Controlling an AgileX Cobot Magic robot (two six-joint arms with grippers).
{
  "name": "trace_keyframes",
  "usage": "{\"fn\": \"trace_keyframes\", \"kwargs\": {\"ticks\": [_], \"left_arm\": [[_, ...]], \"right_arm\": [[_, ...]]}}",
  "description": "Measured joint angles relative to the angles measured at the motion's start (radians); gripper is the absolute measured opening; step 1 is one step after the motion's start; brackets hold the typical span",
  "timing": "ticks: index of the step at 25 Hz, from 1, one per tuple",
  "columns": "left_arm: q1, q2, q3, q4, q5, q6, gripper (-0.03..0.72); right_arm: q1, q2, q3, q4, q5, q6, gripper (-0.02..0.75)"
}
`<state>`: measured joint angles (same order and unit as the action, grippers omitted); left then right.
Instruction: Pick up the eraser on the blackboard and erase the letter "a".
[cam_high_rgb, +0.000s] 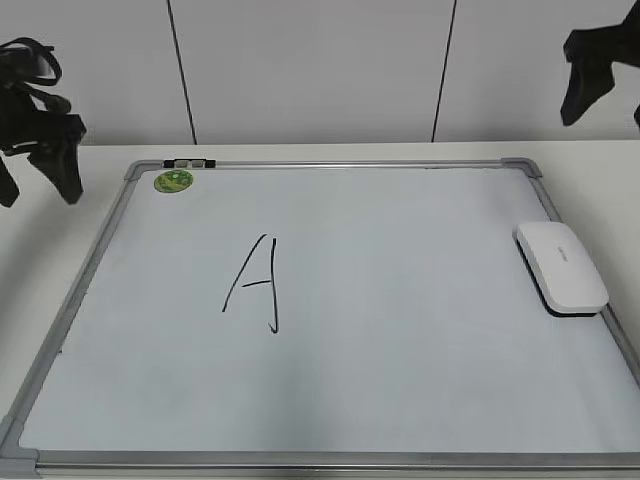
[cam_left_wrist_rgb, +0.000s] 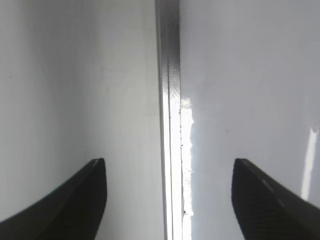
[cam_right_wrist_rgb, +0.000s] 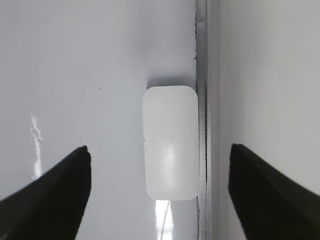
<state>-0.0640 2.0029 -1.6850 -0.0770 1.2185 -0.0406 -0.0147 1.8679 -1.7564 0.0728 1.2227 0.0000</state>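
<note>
Two grippers: both hang high above the desk, neither touching anything.
Right gripper: spread wide, empty; its wrist camera looks straight down on the eraser, which sits between the two dark fingertips in that view but well below them.
Left gripper: also spread wide and empty, hovering over the blackboard's left frame rail, well apart from the eraser.
Eraser: a white, rounded-rectangular plastic block with small grey lettering on top and a dark underside, lying flat near the right edge of the desk, on the board surface just beside the right frame rail.
Blackboard: a white board in a silver-grey frame with grey corner caps, lying flat and covering most of the desk; a round green sticker sits near its far left corner.
Letter: the only mark visible is a tall, angular black "A", left of the board's middle; no small looped letter shows in any view.
Handling: the eraser looks light and rigid, with a smooth shell that could slip under a weak pinch.
Grasp: probably best taken across its short width, at mid-length, pads on the two long sides.
Risk: the long side nearest the frame leaves little room for a fingertip, so nudging it inward first may help.
Wiping: the dark underside likely needs to stay flat on the board.
</note>
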Motion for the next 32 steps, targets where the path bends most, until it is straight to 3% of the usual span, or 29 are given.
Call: {"fn": "trace_keyframes", "kwargs": {"ticks": [5, 8, 13, 19, 22, 32], "left_arm": [[-0.005, -0.048, 0.0, -0.024, 0.003, 0.0, 0.567], [-0.03, -0.105, 0.0, 0.022, 0.004, 0.001, 0.565], [-0.086, -0.23, 0.0, 0.106, 0.009, 0.002, 0.545], [-0.14, -0.366, 0.036, 0.124, 0.014, -0.015, 0.533], [-0.15, -0.44, 0.112, 0.127, 0.015, -0.024, 0.533], [-0.15, -0.827, 0.58, 0.151, -0.062, -0.082, 0.517]], "right_arm": [[0.0, -0.097, 0.0, 0.004, 0.012, 0.016, 0.569], [0.002, -0.14, 0.006, 0.037, 0.016, 0.022, 0.545], [0.032, -0.202, 0.074, 0.06, 0.021, 0.023, 0.539], [0.069, -0.299, 0.231, 0.073, 0.021, 0.026, 0.536], [0.07, -0.381, 0.32, 0.073, 0.021, 0.026, 0.536], [0.071, -0.741, 0.557, 0.071, 0.016, 0.026, 0.536]]}}
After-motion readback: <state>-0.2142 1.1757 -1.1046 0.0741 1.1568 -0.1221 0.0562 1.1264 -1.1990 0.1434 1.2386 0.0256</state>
